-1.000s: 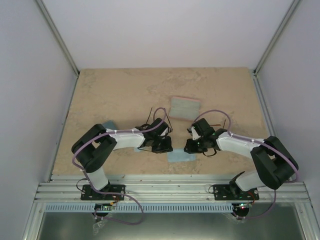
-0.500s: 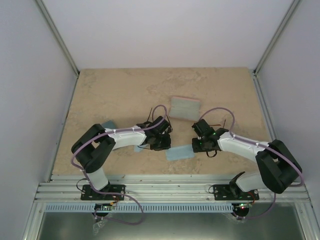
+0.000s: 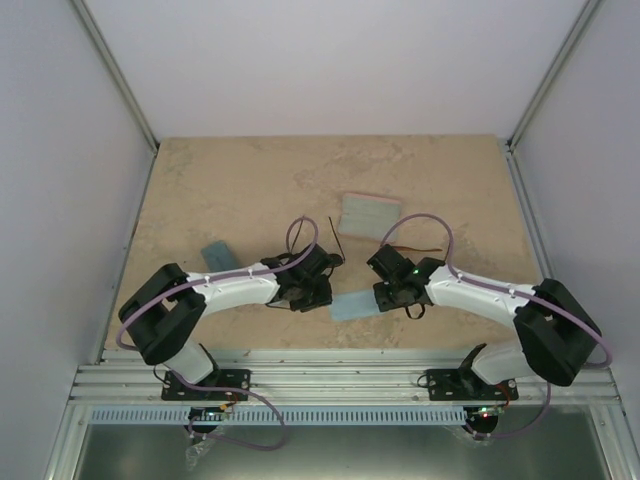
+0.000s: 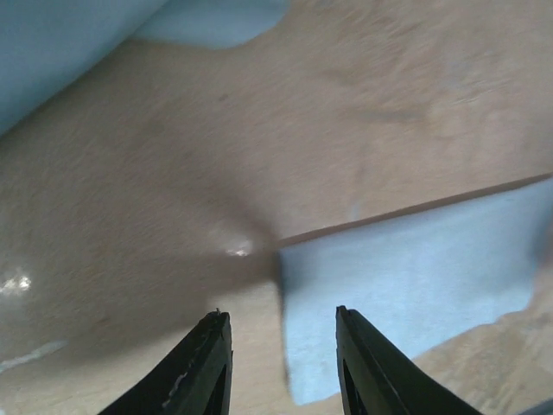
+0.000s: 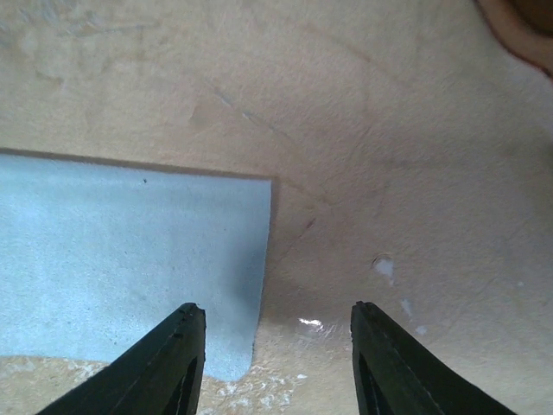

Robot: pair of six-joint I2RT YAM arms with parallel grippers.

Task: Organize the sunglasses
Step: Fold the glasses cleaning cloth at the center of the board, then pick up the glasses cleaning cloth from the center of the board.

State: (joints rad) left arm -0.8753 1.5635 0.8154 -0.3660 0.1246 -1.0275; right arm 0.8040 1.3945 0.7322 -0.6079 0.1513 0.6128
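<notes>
My left gripper is open and empty, low over the table at the left edge of the light blue cloth. In the left wrist view its jaws straddle the cloth's corner. My right gripper is open and empty at the cloth's right edge, its jaws over that corner. Of the black wire sunglasses only the thin temples and part of a dark lens show behind my left wrist. A thin brown arm and a brown rim show of the amber pair; the rest is hidden by my arms.
A pink-rimmed case lies behind the grippers at mid table. A blue case lies behind my left arm. A pale blue surface fills the top left of the left wrist view. Walls close in the table sides.
Both grippers have drawn slightly apart at either side of the cloth. The cloth has shifted slightly left. The left arm has stretched out lower.
</notes>
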